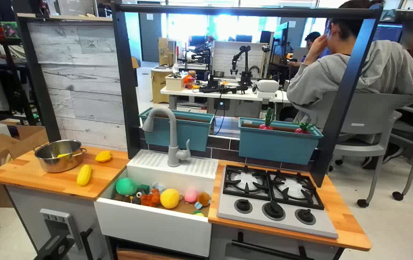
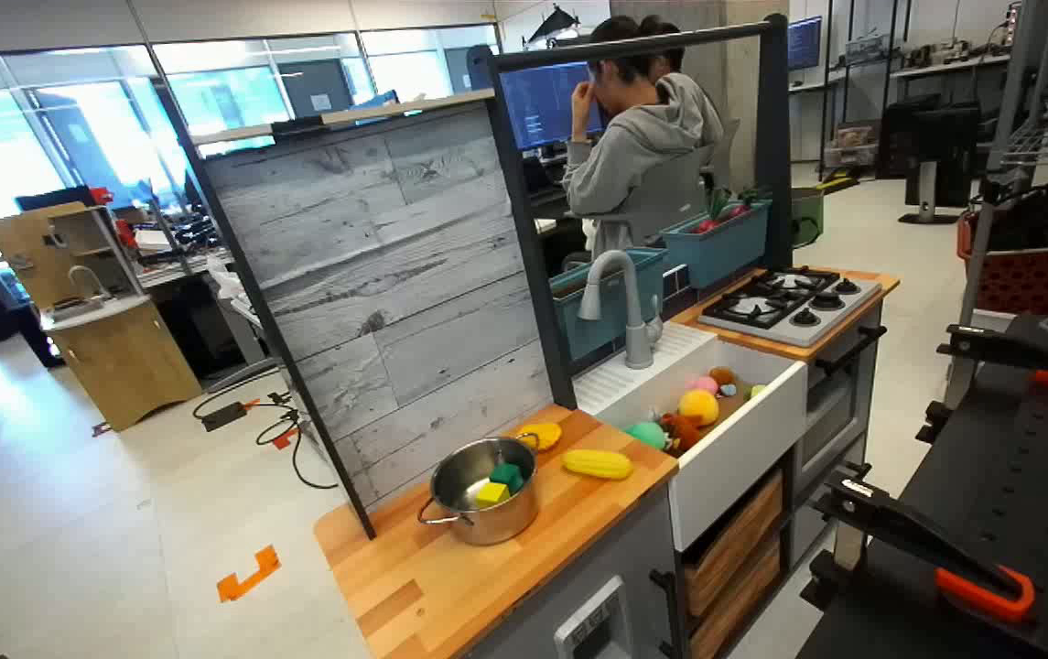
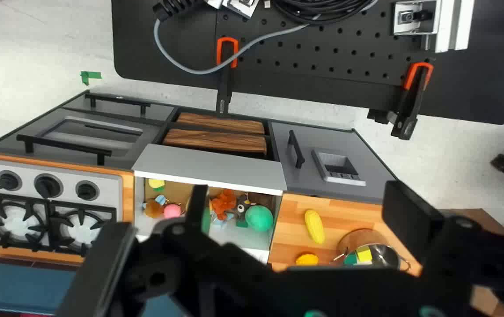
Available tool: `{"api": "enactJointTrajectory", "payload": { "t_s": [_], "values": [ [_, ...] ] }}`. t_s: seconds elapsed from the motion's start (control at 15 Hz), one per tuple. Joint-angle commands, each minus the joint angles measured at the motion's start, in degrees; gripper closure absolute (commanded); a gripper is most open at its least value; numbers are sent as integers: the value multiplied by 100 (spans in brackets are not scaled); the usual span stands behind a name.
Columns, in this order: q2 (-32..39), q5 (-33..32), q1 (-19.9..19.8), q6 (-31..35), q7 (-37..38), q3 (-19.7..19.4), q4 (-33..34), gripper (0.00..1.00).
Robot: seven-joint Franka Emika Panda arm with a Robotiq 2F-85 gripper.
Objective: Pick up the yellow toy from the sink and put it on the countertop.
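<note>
The yellow toy, a round ball (image 1: pixel 170 198), lies among other toys in the white sink (image 1: pixel 152 225); the ball (image 2: pixel 698 408) and sink (image 2: pixel 743 458) also show in an exterior view. In the wrist view the sink (image 3: pixel 212 171) is left of centre, and the ball is mostly hidden behind a finger. The light-brown countertop (image 1: pixel 109 177) is beside the sink; it also shows in an exterior view (image 2: pixel 450 595) and the wrist view (image 3: pixel 293 226). My gripper (image 3: pixel 296 193) is open and empty, above and apart from the kitchen. It is out of both exterior views.
A metal pot (image 1: pixel 60 159), a long yellow toy (image 1: pixel 84 175) and a small yellow toy (image 1: pixel 103 156) stand on the countertop. The sink holds a green ball (image 1: pixel 126 186), an orange toy (image 1: pixel 151 198) and a pink toy (image 1: pixel 191 195). A grey faucet (image 1: pixel 172 137) rises behind; a stovetop (image 1: pixel 275 206) adjoins.
</note>
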Motion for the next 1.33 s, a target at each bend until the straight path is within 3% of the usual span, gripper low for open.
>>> {"api": "enactJointTrajectory", "payload": {
  "t_s": [0.0,0.4,0.53,0.87,1.27],
  "values": [
    [6,-6,14,-26,10,-8,-12,0],
    [13,-5,13,-25,9,-7,-66,0],
    [351,-16,-5,443,156,-2,-38,0],
    [2212,37,-65,2326,596,9,-49,0],
    [4635,573,-123,4051,1636,77,693,0]
  ]
}}
